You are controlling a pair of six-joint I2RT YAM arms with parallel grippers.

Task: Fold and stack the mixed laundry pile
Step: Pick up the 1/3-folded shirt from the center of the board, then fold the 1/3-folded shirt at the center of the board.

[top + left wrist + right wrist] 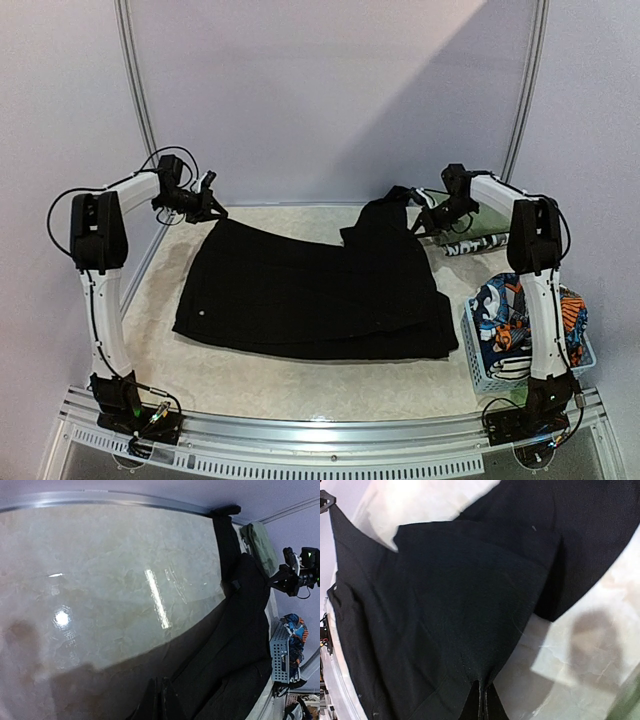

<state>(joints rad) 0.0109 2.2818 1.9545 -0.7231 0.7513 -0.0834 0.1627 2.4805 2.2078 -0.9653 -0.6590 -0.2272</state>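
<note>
My left fingers (149, 705) and right fingers (487, 705) pinch the far corners of the black garment (310, 290) spread on the worktop (160, 300); I judge it limp, light, best held by hemmed edges.

**Enclosure and Work Surface: Condition as Observed**

Table (300, 385): pale cream, marbled finish, glossy. In the left wrist view it carries a bright round glare spot (61, 617) and a long streak of reflected light (157, 597). A silver metal rail (330, 432) bounds the near edge. Back wall (330, 90): plain, pale lilac-grey, crossed by a diagonal boundary, brighter to the left and shaded to the right. Two straight metal rails, left (134, 90) and right (526, 90), rise near the table's far corners against that wall.
</note>
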